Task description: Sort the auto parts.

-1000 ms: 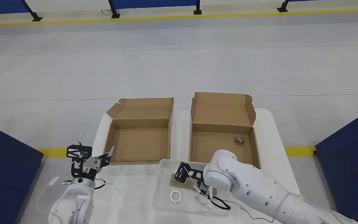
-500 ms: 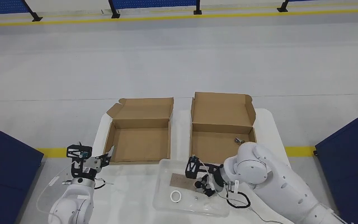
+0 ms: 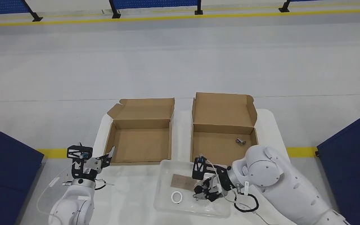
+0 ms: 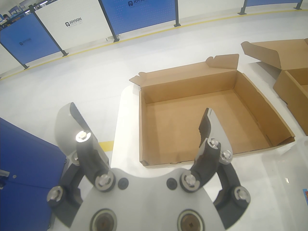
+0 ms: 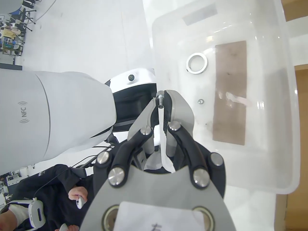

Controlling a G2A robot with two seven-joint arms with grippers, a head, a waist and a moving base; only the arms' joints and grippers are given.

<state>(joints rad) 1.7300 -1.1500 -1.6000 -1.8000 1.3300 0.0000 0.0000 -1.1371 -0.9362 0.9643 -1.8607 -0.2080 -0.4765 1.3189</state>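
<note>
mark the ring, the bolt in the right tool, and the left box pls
ring (image 5: 197, 71), right wrist view, on its metal band.
bolt (image 5: 160, 97), right wrist view, on its head.
left box (image 4: 192, 121), left wrist view, on its bare floor.

My cams get bright, even overhead light here, just soft faint shadows inside the open brown cardboard box, some glare on the wall of the clear plastic bin, and straight lines bow near my wrist views' edges.
</note>
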